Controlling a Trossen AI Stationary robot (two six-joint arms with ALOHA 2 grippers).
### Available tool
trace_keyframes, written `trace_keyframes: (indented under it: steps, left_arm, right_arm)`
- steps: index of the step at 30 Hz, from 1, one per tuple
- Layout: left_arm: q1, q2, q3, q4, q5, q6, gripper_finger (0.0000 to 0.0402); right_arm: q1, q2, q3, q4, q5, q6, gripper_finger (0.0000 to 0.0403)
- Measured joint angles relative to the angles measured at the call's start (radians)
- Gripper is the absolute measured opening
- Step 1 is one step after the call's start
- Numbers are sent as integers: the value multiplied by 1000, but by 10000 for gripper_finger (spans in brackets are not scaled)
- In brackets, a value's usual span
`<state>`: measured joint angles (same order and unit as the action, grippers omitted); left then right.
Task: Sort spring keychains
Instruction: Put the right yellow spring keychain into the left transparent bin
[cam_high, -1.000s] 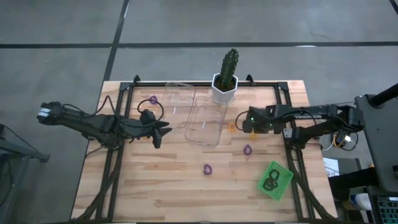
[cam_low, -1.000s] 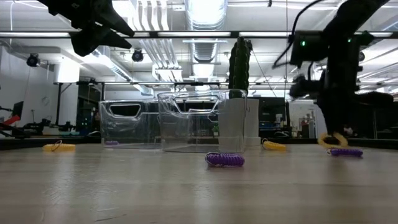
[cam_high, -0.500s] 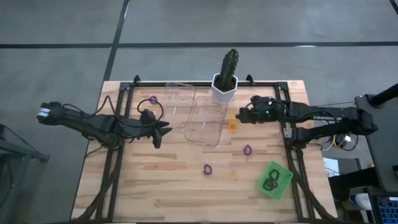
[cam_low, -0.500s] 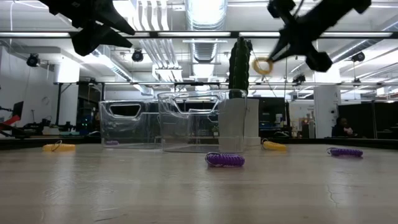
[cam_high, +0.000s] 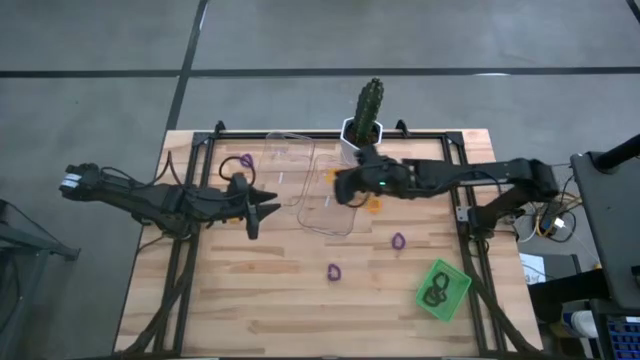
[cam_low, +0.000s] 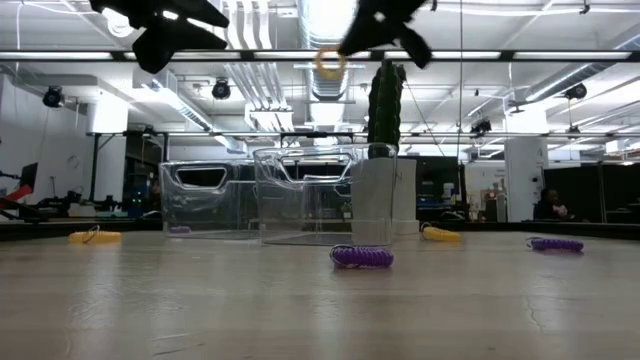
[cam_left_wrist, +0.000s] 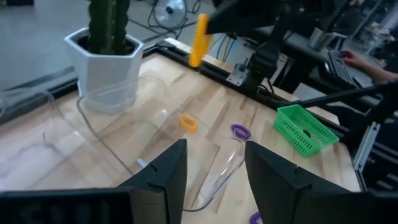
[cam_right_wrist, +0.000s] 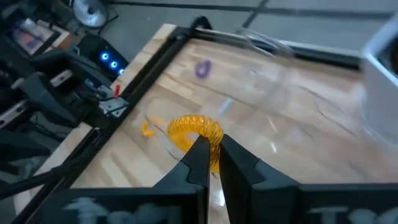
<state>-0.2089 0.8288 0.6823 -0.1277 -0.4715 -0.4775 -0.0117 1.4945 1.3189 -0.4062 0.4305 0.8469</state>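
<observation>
From above, the right gripper (cam_high: 338, 187) reaches in from the right side to the centre of the frame, over the clear plastic bin (cam_high: 331, 194) that lies just below the white hexagonal pot with the green cactus (cam_high: 362, 132); a second clear plastic bin (cam_high: 286, 167) sits just to its left. The left gripper (cam_high: 270, 211) hovers left of centre, its fingers spread and empty. On the pale wooden table (cam_high: 250, 300) lie small purple coiled keychains at upper left (cam_high: 246, 160), lower centre (cam_high: 334, 271) and right of centre (cam_high: 398, 241), an orange one (cam_high: 374, 204) just right of the bin, and a green plastic basket (cam_high: 442, 289) at lower right holding black coiled keychains (cam_high: 433, 293). In the level view, an orange coiled ring (cam_low: 329, 63) hangs at top centre, high above the clear bins, pinched under the right gripper. In the left wrist view, the spread dark fingers (cam_left_wrist: 163, 176) frame the bins, with the orange ring (cam_left_wrist: 199, 40) held edge-on at the top. In the right wrist view, the two dark fingers (cam_right_wrist: 200, 160) are closed tightly on the orange ring (cam_right_wrist: 195, 132), above the table.
</observation>
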Motion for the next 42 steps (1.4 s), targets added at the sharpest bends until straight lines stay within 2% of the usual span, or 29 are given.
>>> trace_keyframes:
  steps: [8,15,32,42]
  left_arm:
    - [0,0,0,0,2,131,154]
    - [0,0,0,1,-46,162,154]
    - [5,22,0,152,-57,222,154]
    - [11,91,0,166,-96,166,144]
  right_arm:
    - [48,230,292,-2,-2,-163,17]
    - [75,338,426,-9,-9,-204,17]
    - [93,367,461,-6,-16,-191,17]
    - [104,368,461,-8,-21,-177,17]
